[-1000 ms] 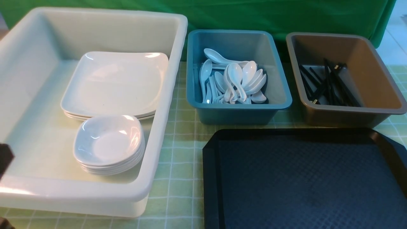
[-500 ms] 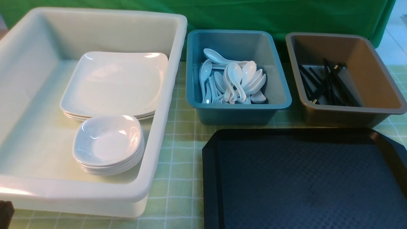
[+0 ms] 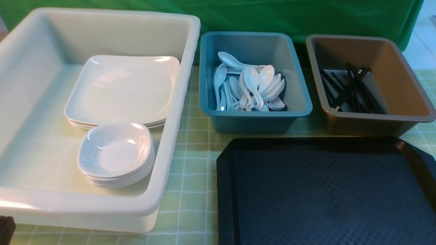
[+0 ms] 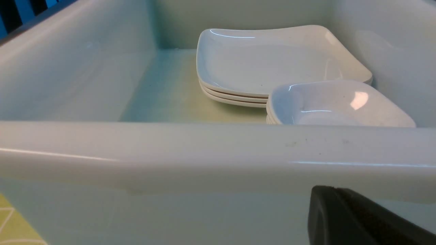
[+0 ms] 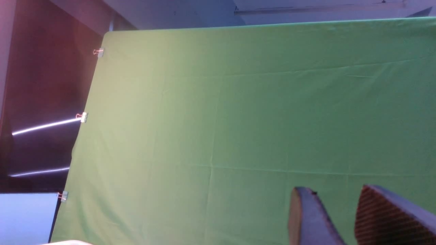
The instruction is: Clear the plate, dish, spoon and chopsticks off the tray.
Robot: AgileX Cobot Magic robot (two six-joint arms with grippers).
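Note:
The black tray lies at the front right with nothing on it. The square white plate tops a stack inside the big white tub; in the left wrist view the plate sits behind the tub's near wall. In front of it the small white dish tops its own stack. Several white spoons fill the blue bin. Black chopsticks lie in the brown bin. My left gripper is shut and empty, low outside the tub's near wall. My right gripper is open and empty, facing the green backdrop.
A green checked cloth covers the table between tub, bins and tray. A green backdrop hangs behind the bins. A dark piece of the left arm shows at the bottom left corner of the front view.
The left gripper's dark tip has dropped from the tub's near left rim down to the bottom left corner of the front view. Nothing else has moved.

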